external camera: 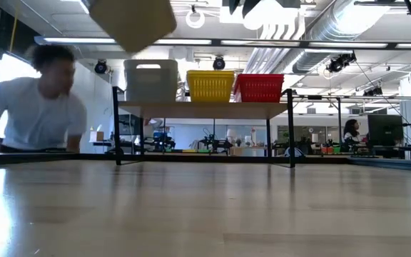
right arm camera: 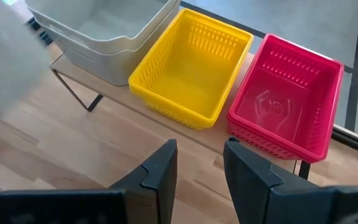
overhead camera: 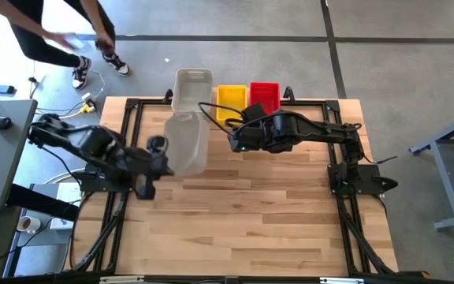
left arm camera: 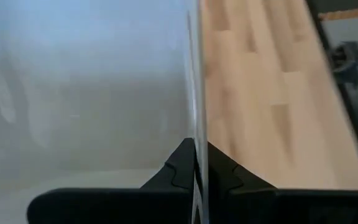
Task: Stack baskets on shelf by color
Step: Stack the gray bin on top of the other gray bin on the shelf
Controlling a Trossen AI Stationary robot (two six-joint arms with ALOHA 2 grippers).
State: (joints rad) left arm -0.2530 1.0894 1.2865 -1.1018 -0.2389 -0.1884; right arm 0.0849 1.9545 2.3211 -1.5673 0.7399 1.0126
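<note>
A grey basket (overhead camera: 187, 143) is pinched by its wall in the left claw (left arm camera: 196, 177) and held above the table (overhead camera: 243, 229), near the shelf (external camera: 205, 109). On the shelf a grey stack (external camera: 150, 80), yellow basket (right arm camera: 191, 65) and red basket (right arm camera: 288, 96) are lined up. The right claw (right arm camera: 199, 163) is held spread, empty, before them.

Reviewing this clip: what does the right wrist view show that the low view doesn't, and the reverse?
Only the right wrist view: the right gripper with its jaws open and empty, and the insides of the baskets, which look empty.

Only the low view: a person behind the table and the grey basket carried by the left arm overhead.

Both: the shelf bearing the grey stack, yellow basket and red basket in a row.
</note>
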